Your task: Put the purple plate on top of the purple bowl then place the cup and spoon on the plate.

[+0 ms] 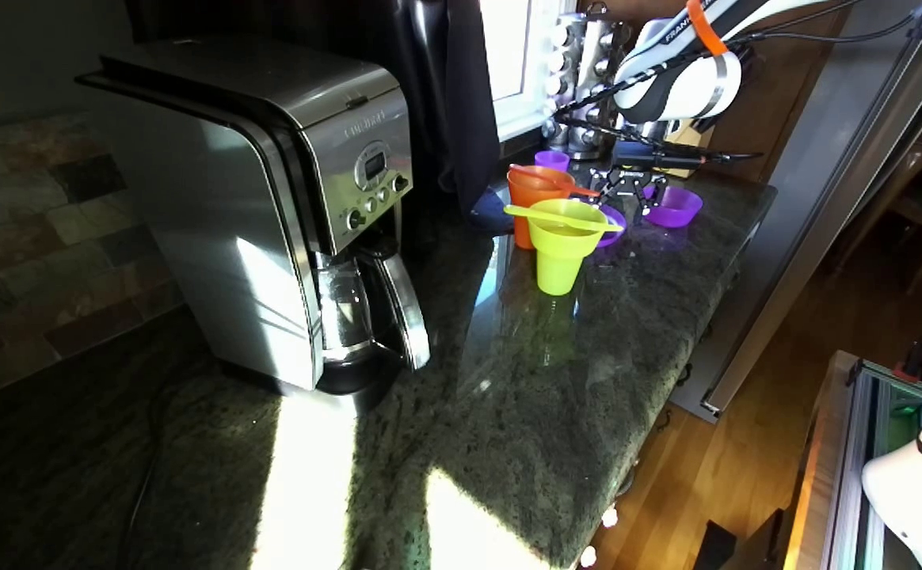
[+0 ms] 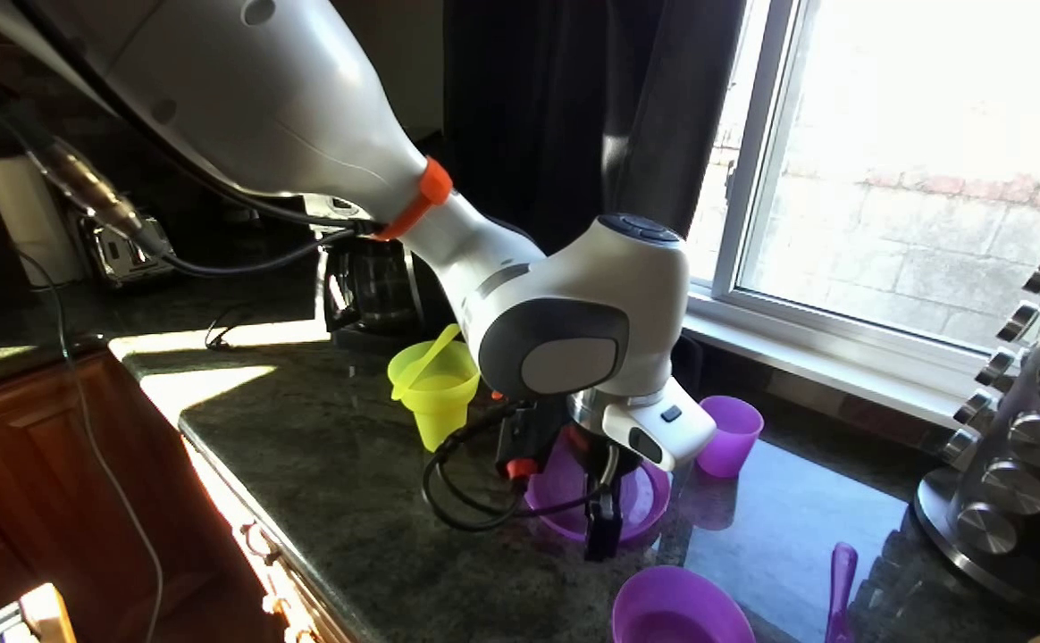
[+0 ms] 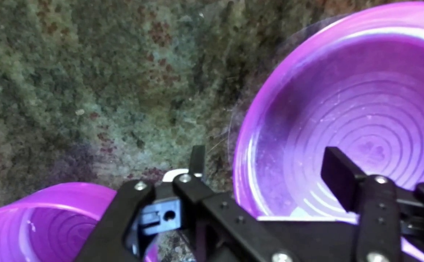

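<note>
The purple plate lies on the dark counter, partly behind the gripper in an exterior view; it fills the right of the wrist view. My gripper is open and empty around the plate's rim, with one finger over the plate's inside and one outside the rim. I cannot tell whether either finger touches it. The purple bowl sits apart beside the plate, and its rim shows at the lower left of the wrist view. The purple cup stands by the window side. A purple spoon lies near the spice rack.
A yellow-green cup with a spoon across it stands near the plate, with an orange vessel behind it. A coffee maker stands farther along the counter. A spice rack stands beyond the purple spoon, by the window.
</note>
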Controlling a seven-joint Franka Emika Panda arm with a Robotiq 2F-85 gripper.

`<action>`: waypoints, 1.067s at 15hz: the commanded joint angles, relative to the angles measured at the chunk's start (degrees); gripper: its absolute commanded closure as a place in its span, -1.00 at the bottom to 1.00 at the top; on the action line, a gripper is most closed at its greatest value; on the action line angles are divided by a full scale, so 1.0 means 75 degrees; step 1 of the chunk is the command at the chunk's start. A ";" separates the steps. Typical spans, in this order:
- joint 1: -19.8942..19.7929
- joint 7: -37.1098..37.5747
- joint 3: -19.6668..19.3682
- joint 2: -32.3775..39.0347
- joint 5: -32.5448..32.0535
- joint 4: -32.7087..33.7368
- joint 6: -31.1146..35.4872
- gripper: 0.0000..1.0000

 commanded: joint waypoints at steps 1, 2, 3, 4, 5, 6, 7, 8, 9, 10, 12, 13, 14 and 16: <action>0.0131 0.0164 -0.0145 0.0215 0.0028 0.0193 -0.0166 -0.02; 0.0133 0.0167 -0.0146 0.0229 0.0032 0.0198 -0.0169 0.17; 0.0138 0.0175 -0.0150 0.0242 0.0030 0.0202 -0.0166 0.31; 0.0142 0.0186 -0.0155 0.0251 0.0028 0.0207 -0.0160 0.48; 0.0146 0.0198 -0.0159 0.0260 0.0028 0.0217 -0.0162 0.62; 0.0149 0.0213 -0.0167 0.0267 0.0028 0.0232 -0.0163 0.75; 0.0149 0.0227 -0.0176 0.0266 0.0033 0.0250 -0.0172 0.93; 0.0150 0.0257 -0.0183 0.0276 0.0052 0.0275 -0.0162 0.99; 0.0157 0.0314 -0.0198 0.0285 0.0049 0.0305 -0.0153 1.00; 0.0163 0.0373 -0.0212 0.0279 0.0040 0.0354 -0.0138 1.00; 0.0164 0.0473 -0.0239 0.0264 0.0030 0.0407 -0.0126 0.98; 0.0157 0.0525 -0.0259 0.0222 0.0030 0.0431 -0.0136 1.00; 0.0142 0.0545 -0.0280 0.0164 0.0030 0.0447 -0.0150 0.97; 0.0112 0.0570 -0.0353 -0.0025 -0.0003 0.0405 -0.0171 0.98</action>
